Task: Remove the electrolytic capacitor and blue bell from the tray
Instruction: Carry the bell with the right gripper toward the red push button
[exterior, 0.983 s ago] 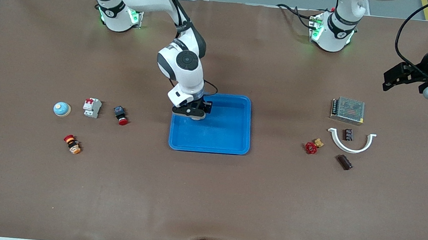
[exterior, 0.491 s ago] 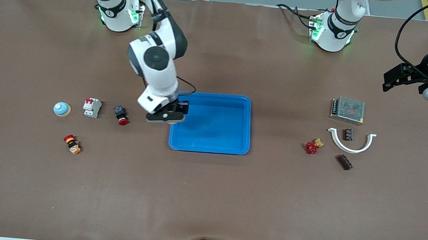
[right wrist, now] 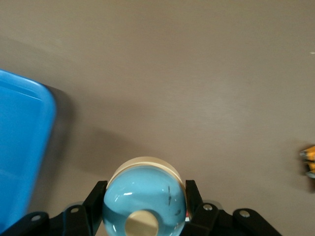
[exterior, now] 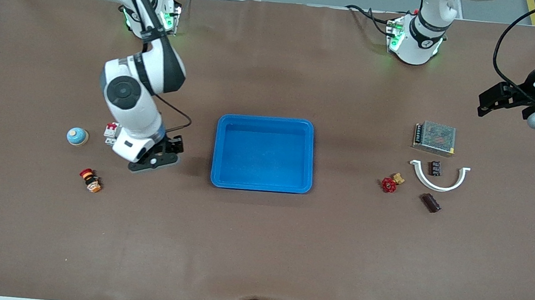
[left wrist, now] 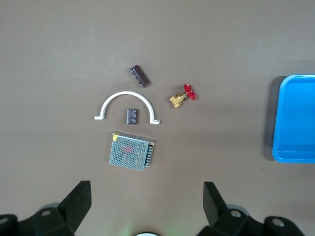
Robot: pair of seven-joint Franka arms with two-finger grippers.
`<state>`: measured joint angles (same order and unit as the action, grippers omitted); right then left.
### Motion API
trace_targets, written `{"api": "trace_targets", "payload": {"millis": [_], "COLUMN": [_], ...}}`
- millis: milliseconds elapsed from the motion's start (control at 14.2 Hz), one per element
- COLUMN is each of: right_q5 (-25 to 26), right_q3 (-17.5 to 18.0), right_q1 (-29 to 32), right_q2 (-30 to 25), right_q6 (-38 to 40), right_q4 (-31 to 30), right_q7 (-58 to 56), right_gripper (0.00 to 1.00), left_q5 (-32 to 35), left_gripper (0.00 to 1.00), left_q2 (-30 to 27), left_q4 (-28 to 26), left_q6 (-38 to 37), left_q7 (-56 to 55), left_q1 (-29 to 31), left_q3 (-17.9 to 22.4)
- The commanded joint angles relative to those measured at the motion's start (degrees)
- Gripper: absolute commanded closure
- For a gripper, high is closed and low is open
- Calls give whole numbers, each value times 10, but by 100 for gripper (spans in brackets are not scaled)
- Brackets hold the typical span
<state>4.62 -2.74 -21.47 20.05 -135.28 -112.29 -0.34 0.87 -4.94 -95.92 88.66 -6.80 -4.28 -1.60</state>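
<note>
My right gripper (exterior: 154, 161) is over the table between the blue tray (exterior: 260, 187) and the white breaker (exterior: 111, 130). In the right wrist view it (right wrist: 145, 191) is shut on a light blue bell (right wrist: 147, 194) with a cream button; the front view hides this bell under the hand. A second blue bell (exterior: 77, 136) sits on the table toward the right arm's end. Two dark capacitors (exterior: 435, 168) (exterior: 431, 203) lie toward the left arm's end, also in the left wrist view (left wrist: 133, 116) (left wrist: 139, 76). My left gripper (exterior: 490, 101) (left wrist: 145, 206) is open and empty, up in the air.
A metal power supply (exterior: 434, 137), a white curved clip (exterior: 438, 185) and a red-handled valve (exterior: 389, 183) lie near the capacitors. A red and yellow push button (exterior: 90, 180) lies nearer the front camera than the second bell. The tray holds nothing.
My right arm has swung out of the blue tray toward its own end of the table, carrying the bell, and now covers the red push button. The left arm has barely moved.
</note>
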Motion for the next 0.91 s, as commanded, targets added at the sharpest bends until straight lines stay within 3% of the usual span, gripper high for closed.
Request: {"api": "trace_targets", "payload": {"millis": [0, 351, 632, 843], "right_q5": [4, -21, -21, -21], "right_q3": [12, 12, 12, 12], "right_q1": [47, 96, 119, 123], "right_q2": [-12, 0, 31, 43], "right_q6": [-4, -14, -103, -112], "right_q4": [-14, -14, -42, -43], "right_q7": [-75, -187, -240, -250], "right_gripper": [49, 49, 49, 49], "left_q5": [-9, -9, -9, -8], "left_gripper": [0, 0, 0, 0], "left_q2": [6, 7, 14, 16], "left_q4": [13, 13, 14, 14], "left_q6": [-2, -2, 7, 11], "left_q7": [6, 6, 6, 6], "left_q1": [2, 3, 4, 4], "left_q3": [2, 2, 2, 4]}}
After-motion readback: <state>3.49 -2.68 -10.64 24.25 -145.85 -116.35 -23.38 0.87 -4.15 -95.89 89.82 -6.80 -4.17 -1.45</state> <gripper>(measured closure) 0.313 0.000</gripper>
